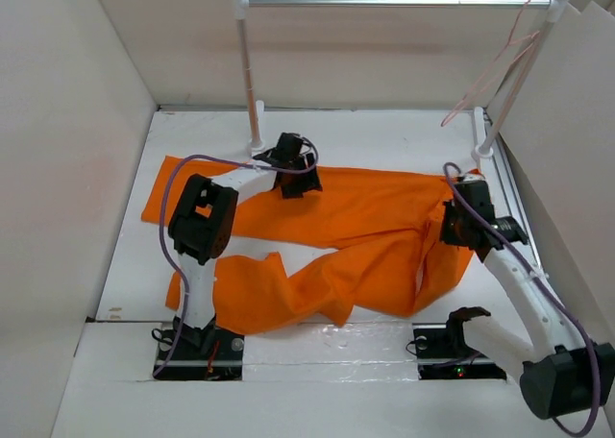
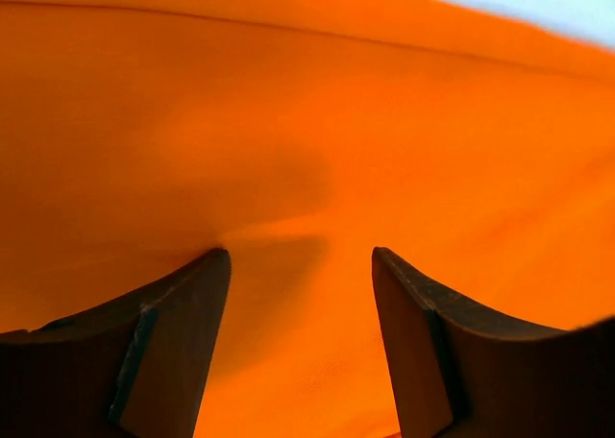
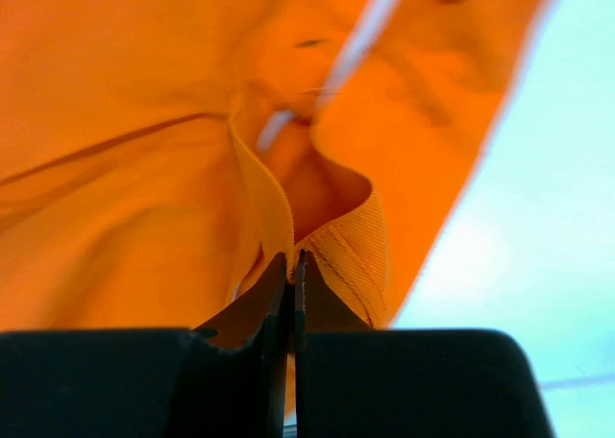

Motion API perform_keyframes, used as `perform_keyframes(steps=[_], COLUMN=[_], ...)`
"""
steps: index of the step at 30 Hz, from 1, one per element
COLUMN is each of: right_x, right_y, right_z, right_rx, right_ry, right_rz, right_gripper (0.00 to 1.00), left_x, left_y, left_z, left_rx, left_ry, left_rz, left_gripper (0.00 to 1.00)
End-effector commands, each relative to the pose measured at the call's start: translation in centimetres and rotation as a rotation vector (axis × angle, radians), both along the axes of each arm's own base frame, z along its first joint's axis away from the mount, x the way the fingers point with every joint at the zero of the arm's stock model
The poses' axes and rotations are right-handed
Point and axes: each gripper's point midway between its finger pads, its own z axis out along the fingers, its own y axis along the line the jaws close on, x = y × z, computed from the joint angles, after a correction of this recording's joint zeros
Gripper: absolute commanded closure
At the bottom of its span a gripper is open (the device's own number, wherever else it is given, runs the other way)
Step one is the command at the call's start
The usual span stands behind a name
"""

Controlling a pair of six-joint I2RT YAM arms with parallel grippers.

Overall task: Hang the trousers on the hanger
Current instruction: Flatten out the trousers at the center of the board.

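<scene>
Left gripper (image 2: pixel 300 257): near the foot of the left post (image 1: pixel 247 73) of the rail (image 1: pixel 394 1); jaws stand apart, tips low over flat cloth, nothing held
Trousers (image 1: pixel 365 217): spread on the table (image 1: pixel 384 131) in front of the rail, reaching from left post to right post (image 1: pixel 524 73), one leg bunched on the near side
Right gripper (image 3: pixel 293 257): in front of the rail's right post; fingers (image 3: pixel 252 311) closed almost together, apparently pinching a thick stitched hem
Hanger (image 1: pixel 484 68): hooked at the rail's right end, hanging slanted beside the right post, well apart from the cloth
Risk: the pinch takes only the hem's edge, so a lift could let it slip; with the far end free, the cloth's weight may drag, bunch, or knock the light hanger off the rail
Materials: trousers soft, matt, woven, bright orange, creased; hanger thin pinkish wire, triangular; rail a smooth metal tube on white posts; fingers dark, hard, wedge-shaped
</scene>
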Motion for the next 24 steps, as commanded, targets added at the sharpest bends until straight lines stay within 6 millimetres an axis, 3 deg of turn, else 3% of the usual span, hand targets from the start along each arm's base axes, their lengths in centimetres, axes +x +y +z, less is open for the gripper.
perform_keyframes(steps=[1,3,4,6,7,9,10,11,12,14,15,16,20,23,24], right_x=[-1.8,-2.7,-3.9,-5.1,-6.4,-7.6,-8.0,-7.9,-6.8,-5.0,-3.6,-1.9,1.3,4.3,5.7], right_y=[-5.5,-7.8,-9.6,-11.6,-13.0,-14.5,-14.9,-15.6,-15.0,-14.8,-14.3,-14.5,-14.2,-13.8,-12.7], right_z=[4.5,6.7,7.3,8.1,7.7,6.9,5.6,4.5,3.8,4.3,4.3,5.9,8.7,7.5,6.8], right_rx=[-0.014,-0.034,-0.046,-0.070,-0.092,-0.142,-0.149,-0.146,-0.109,-0.077,-0.053,-0.039,-0.057,-0.027,0.019], right_ry=[-0.160,-0.244,-0.270,-0.281,-0.252,-0.198,-0.146,-0.097,-0.069,-0.083,-0.080,-0.152,-0.252,-0.270,-0.279], right_rz=[-0.343,-0.470,-0.563,-0.667,-0.746,-0.808,-0.824,-0.843,-0.753,-0.711,-0.627,-0.607,-0.516,-0.434,-0.354], right_gripper=[1.00,1.00,1.00,1.00,1.00,0.96,0.84,0.55,0.44,0.29,0.27,0.26,0.24,0.21,0.20], left_x=[1.6,0.8,1.6,1.1,1.4,1.2,1.2,1.7,1.8,1.6,1.7,1.6,1.0,0.4,0.2], left_y=[7.8,10.9,13.4,15.9,17.7,19.3,19.6,19.3,19.1,16.6,15.8,14.9,11.9,10.4,9.8], left_z=[-1.1,-1.9,-1.9,-1.8,-1.6,-0.8,-0.2,1.1,1.8,3.6,4.5,5.2,8.5,10.2,10.5], left_rx=[-0.075,-0.116,-0.141,-0.152,-0.171,-0.177,-0.197,-0.225,-0.242,-0.284,-0.293,-0.301,-0.311,-0.326,-0.332], left_ry=[0.055,0.093,0.083,0.077,0.072,0.053,0.046,0.005,-0.008,-0.036,-0.056,-0.067,-0.141,-0.180,-0.187], left_rz=[0.249,0.358,0.429,0.497,0.547,0.599,0.606,0.598,0.586,0.508,0.479,0.451,0.341,0.291,0.272], left_gripper=[0.41,0.41,0.41,0.41,0.41,0.41,0.41,0.41,0.41,0.40,0.39,0.39,0.37,0.37,0.37])
